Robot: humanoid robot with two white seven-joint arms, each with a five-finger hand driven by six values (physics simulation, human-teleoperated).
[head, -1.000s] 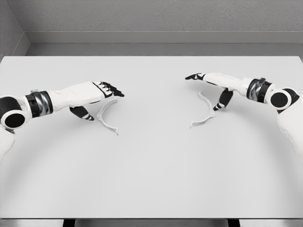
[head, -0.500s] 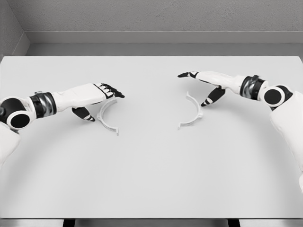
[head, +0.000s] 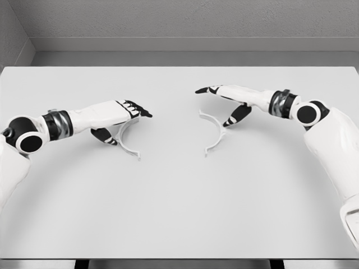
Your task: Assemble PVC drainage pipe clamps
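Two white half-ring clamp pieces lie flat on the white table [head: 179, 202]. The left clamp half [head: 127, 142] curves open toward the right, under my left hand [head: 130, 128], whose fingers stretch flat above it with the thumb [head: 106, 137] just left of the arc. The right clamp half [head: 217, 134] curves open toward the left. My right hand [head: 213, 107] reaches over it with its fingers extended and its thumb [head: 233, 119] touching the outer side of the arc. Neither hand is closed around a piece. A gap of bare table separates the two halves.
A grey wall runs behind the table's far edge [head: 179, 66]. The table's near edge [head: 179, 258] lies at the bottom of the view.
My right hand has swept left toward the centre, and the right clamp half has slid left with it. The left hand edged slightly right; its clamp half stayed put.
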